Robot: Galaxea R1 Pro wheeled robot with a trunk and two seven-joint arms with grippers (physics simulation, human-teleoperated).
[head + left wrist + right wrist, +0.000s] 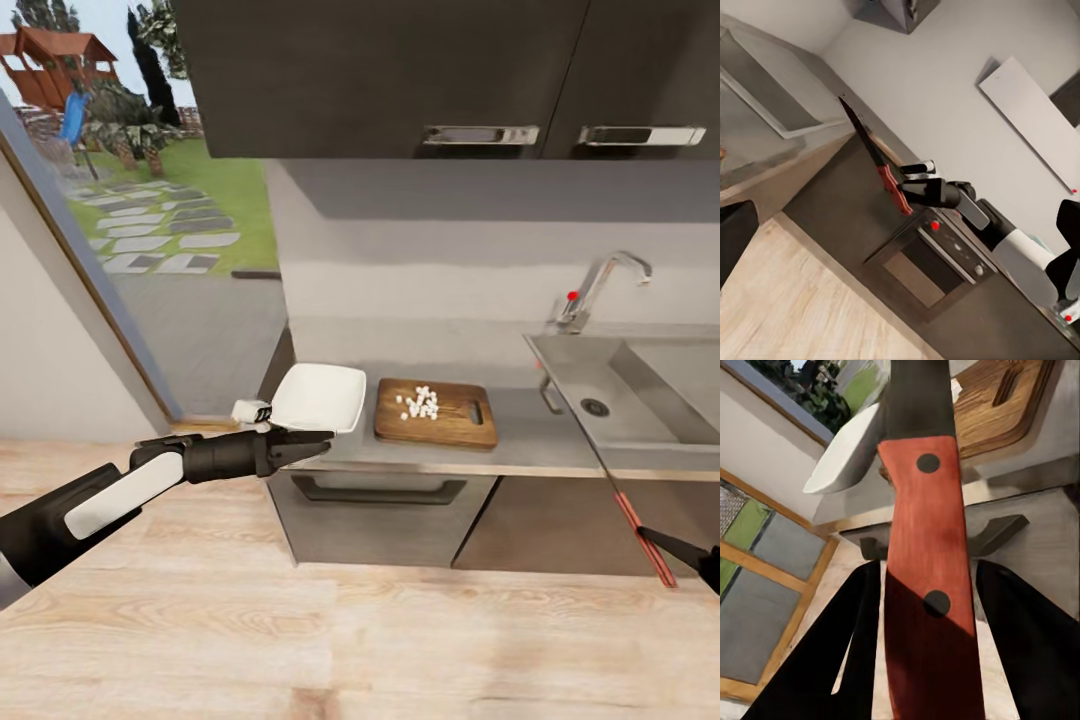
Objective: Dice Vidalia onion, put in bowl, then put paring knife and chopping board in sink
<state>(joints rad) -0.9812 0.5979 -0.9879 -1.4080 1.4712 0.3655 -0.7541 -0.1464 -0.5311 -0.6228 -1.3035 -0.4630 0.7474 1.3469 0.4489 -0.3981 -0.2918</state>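
Note:
The dark wooden chopping board [450, 420] lies on the countertop [540, 435] with a small heap of white diced onion [420, 403] on it. To its left stands the white bowl [320, 398], empty. My left gripper [312, 445] hovers open just in front of the bowl's near edge, holding nothing. At the lower right my right gripper [700, 555] is shut on the red handle of the paring knife [640, 525], whose blade points up toward the sink [570, 360]. Seen from the right wrist, the handle [926, 577] sits between both fingers [825, 660].
A chrome tap [600, 285] stands behind the sink. Dark wall cabinets [400, 70] hang overhead. An oven front [380, 500] sits under the counter. A glass door [170, 230] at the left opens onto a garden. Pale wood floor [350, 640] spreads before the counter.

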